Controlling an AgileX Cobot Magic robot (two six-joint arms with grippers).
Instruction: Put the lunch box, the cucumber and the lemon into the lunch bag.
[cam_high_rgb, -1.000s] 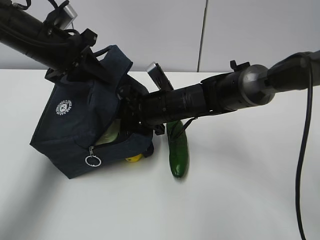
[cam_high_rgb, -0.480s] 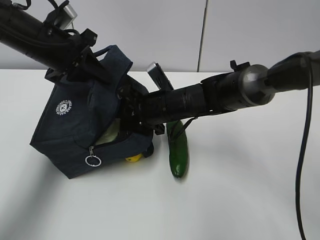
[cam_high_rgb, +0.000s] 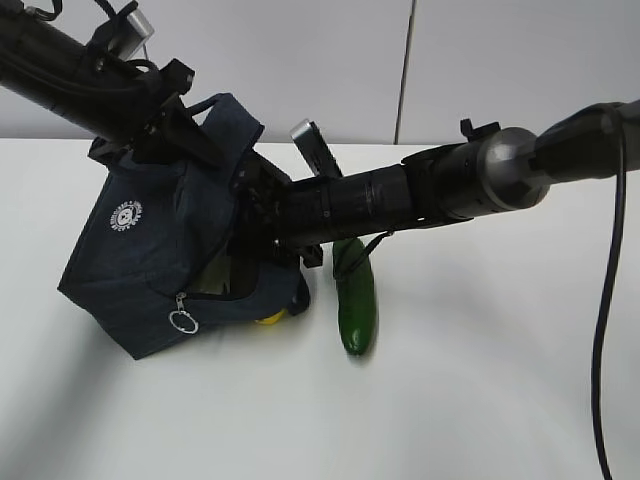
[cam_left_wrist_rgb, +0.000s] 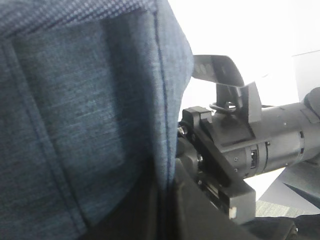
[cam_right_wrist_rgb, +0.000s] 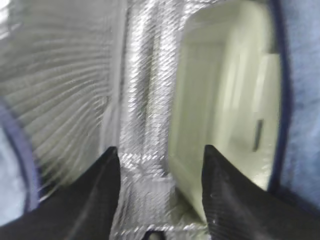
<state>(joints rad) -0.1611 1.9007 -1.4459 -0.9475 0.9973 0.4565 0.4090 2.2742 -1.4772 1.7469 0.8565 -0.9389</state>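
- Lunch bag (cam_high_rgb: 160, 260) sits toward the table's far-left corner, tipped so its unzipped mouth faces right; the left gripper (cam_high_rgb: 175, 125) is pinched shut on the navy fabric at its top, holding that mouth up.
- Right gripper (cam_right_wrist_rgb: 160, 190) is deep inside the bag's silver lining, jaws spread apart with nothing between them.
- Lunch box (cam_right_wrist_rgb: 225, 115) is in, pale and resting against the lining just ahead of those parted jaws — first item done, by the look of it.
- Cucumber (cam_high_rgb: 356, 300) lies on the table just right of the bag, under the right arm, waiting its turn.
- Lemon (cam_high_rgb: 268, 318) peeks out yellow at the bag's lower edge, outside on the table — that's left too.
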